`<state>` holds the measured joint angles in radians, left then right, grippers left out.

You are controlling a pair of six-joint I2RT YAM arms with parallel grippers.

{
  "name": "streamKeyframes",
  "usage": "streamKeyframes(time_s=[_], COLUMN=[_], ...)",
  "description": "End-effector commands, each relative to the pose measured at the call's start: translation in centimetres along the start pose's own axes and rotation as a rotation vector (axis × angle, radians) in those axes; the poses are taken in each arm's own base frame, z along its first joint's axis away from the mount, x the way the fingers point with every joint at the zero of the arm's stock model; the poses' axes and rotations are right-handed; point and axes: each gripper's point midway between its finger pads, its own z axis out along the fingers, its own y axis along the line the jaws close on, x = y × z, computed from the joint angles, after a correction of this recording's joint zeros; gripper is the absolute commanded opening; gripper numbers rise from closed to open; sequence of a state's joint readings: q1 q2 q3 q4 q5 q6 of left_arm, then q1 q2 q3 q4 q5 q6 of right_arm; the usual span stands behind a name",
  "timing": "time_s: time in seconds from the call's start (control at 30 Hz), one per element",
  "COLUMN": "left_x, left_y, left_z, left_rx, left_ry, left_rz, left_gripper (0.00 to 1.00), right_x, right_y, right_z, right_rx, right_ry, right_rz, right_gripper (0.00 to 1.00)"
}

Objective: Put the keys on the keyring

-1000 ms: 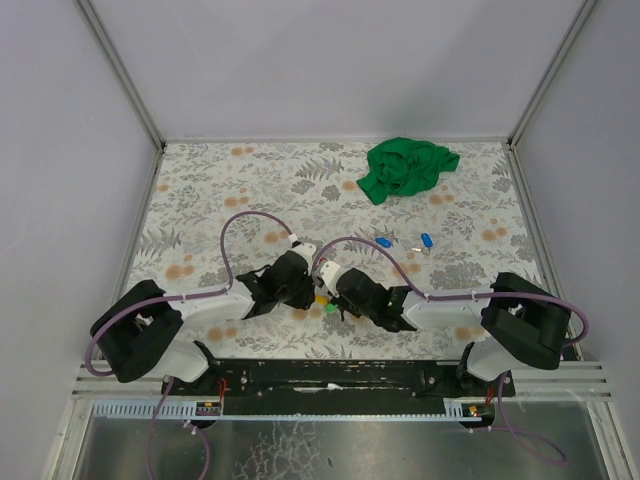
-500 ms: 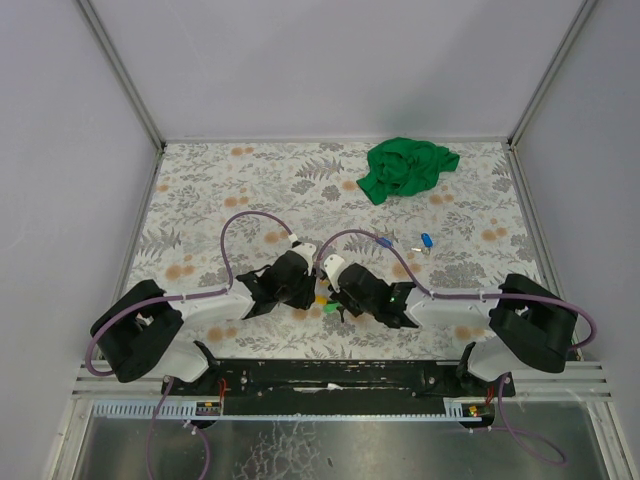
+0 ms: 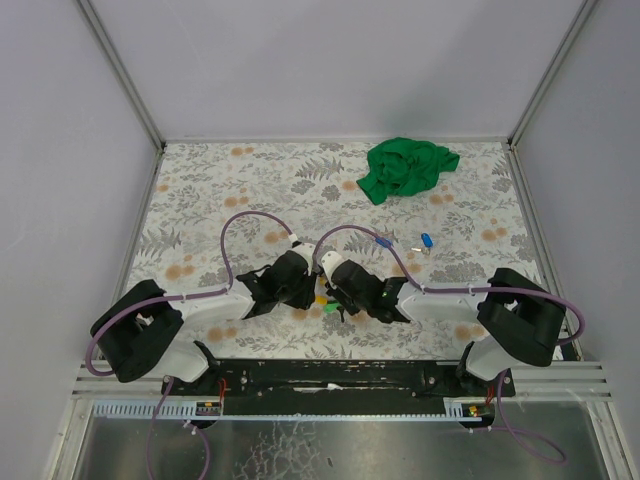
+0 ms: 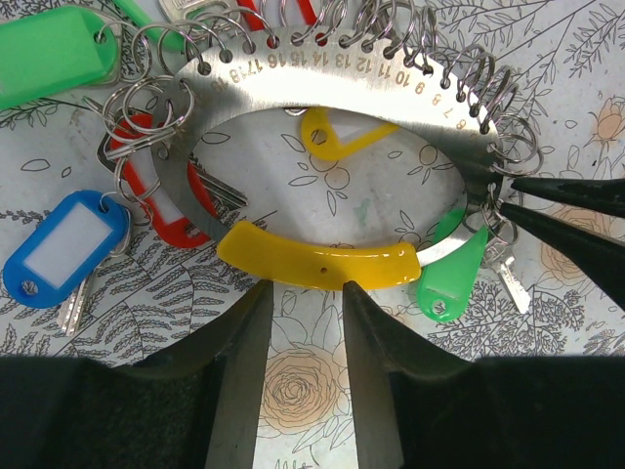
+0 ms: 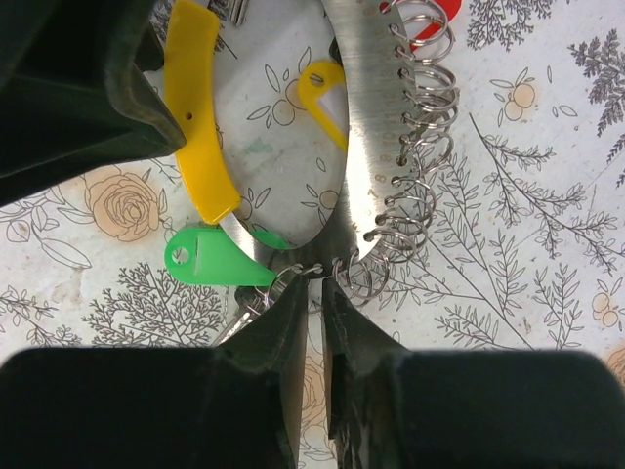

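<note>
Top external view: shows the left gripper (image 3: 300, 287) and the right gripper (image 3: 335, 283) tip to tip at the near middle of the floral table (image 3: 200, 190). Also entered: a loose blue key (image 3: 383, 242) and a second blue key (image 3: 427, 240) farther back on the right, well apart from both, and a green cloth (image 3: 408, 167) near the far edge. Left wrist view, keyring (image 4: 322, 93): flat on the table, an oval steel band with numbered holes and small wire rings, closed on the near side by a yellow segment (image 4: 317, 262). With it: red-tagged key (image 4: 181, 210) and blue-tagged key (image 4: 63, 239) at the band's left end, green-tagged key (image 4: 451, 278) at its right end, yellow tag (image 4: 337, 137) inside the oval. Left gripper: jaws partly apart, tips at the yellow segment's near edge, only table in the gap. Right gripper: pinched narrow on a split ring (image 5: 298, 271) at the band's end, just beside the green-tagged key.
</note>
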<state>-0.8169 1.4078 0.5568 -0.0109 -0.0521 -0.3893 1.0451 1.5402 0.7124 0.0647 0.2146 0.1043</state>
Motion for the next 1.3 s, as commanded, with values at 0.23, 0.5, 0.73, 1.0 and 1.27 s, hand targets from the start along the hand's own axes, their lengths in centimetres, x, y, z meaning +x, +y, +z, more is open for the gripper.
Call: streamKeyframes(time_s=[0.23,0.5,0.73,1.0,1.27], left_x=[0.1,0.2,0.2,0.2,0.2], left_y=[-0.1,0.0,0.1,0.1,0.1], left_z=[0.3,0.2,0.1,0.1,0.1], left_rx=[0.009,0.007,0.0,0.002,0.002], left_ry=[0.017,0.019,0.015,0.017,0.016], left_rz=[-0.007,-0.006,-0.007,-0.006,-0.006], left_gripper=[0.34,0.34,0.34,0.34,0.34], right_x=[-1.8,-2.5,-2.0,-2.1,-2.3], right_y=[0.2,-1.3,-2.7,-1.6,-1.5], right_z=[-0.5,-1.5,-1.5,-1.3,-0.1], right_rx=[-0.019,0.053,0.119,0.044,0.046], right_ry=[-0.028,-0.053,-0.029,-0.022,-0.002], right_rz=[0.029,0.016,0.001,-0.061,-0.09], right_gripper=[0.24,0.26,0.29,0.29,0.29])
